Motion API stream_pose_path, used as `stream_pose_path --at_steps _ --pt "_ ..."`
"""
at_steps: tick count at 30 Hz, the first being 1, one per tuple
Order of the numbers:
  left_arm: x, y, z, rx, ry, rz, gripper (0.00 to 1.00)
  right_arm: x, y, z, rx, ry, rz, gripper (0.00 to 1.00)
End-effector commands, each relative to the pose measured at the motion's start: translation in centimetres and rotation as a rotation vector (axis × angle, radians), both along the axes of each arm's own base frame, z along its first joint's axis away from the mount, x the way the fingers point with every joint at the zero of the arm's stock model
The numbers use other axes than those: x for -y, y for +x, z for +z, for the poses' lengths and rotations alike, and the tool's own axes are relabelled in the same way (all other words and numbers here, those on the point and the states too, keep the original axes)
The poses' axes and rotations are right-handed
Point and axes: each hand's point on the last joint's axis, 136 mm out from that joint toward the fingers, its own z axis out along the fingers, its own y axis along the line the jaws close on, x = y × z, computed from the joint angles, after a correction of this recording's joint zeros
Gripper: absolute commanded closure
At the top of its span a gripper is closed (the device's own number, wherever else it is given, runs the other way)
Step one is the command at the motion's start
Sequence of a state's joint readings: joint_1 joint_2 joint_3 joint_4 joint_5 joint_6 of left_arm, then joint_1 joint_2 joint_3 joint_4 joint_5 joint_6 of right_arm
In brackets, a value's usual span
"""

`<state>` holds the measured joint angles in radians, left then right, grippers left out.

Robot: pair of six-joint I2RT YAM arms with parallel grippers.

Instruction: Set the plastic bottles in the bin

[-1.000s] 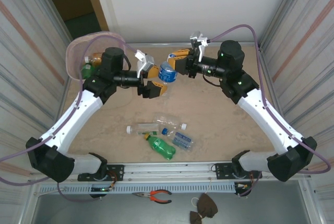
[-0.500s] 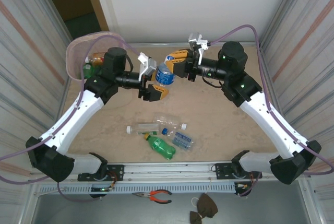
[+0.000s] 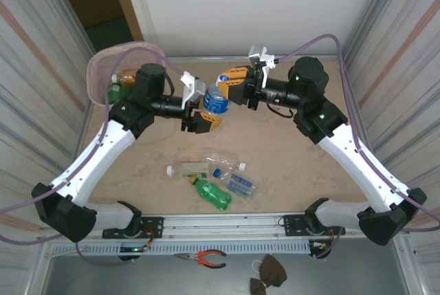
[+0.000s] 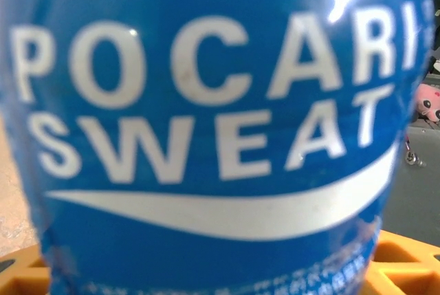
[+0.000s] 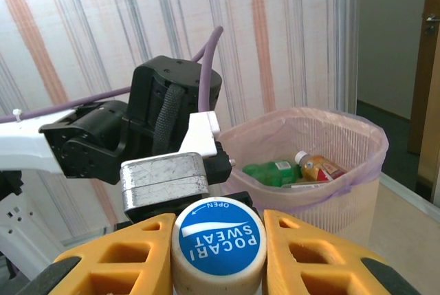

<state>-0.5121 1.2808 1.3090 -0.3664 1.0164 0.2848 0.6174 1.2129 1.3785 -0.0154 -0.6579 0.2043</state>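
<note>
Blue-labelled plastic bottle (image 3: 215,101) is clamped at its capped end between the right fingers (image 5: 302,254). Its body is flanked by the left fingers (image 3: 208,122); whether they grip it cannot be told. The bin (image 3: 100,68) is seen beyond the right fingers.

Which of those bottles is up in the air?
The blue-labelled bottle, gripped by the right claw; the others lie on the table or in the bin.
</note>
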Motion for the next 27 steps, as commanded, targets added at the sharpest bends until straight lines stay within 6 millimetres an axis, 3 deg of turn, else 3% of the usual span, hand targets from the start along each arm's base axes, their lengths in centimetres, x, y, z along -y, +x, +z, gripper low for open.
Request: stream_pose_path --at_steps 1,4,8,16,22,27 --pt "-0.5 -0.8 2.0 0.076 -0.017 0.007 0.37 0.9 -1.0 2.2 0.064 0.022 -0.019 0.70" --pt "-0.7 -0.5 2.2 0.087 -0.009 0.037 0.38 1.1 -1.0 2.0 0.058 0.010 -0.035 0.52" --pt "-1.1 0.2 2.5 0.099 0.013 0.102 0.39 1.8 -1.0 1.7 0.060 -0.007 -0.078 0.37" --pt "-4.6 4.8 3.4 0.063 0.087 0.376 0.40 4.2 0.5 0.7 0.056 -0.046 -0.260 0.31" --pt "-10.0 8.4 5.0 -0.008 0.132 0.630 0.43 5.3 1.7 -0.8 0.027 -0.086 -0.334 0.32" --pt "-16.7 11.4 5.7 -0.119 0.158 0.891 0.43 5.6 2.3 -1.7 0.009 -0.103 -0.353 0.33"
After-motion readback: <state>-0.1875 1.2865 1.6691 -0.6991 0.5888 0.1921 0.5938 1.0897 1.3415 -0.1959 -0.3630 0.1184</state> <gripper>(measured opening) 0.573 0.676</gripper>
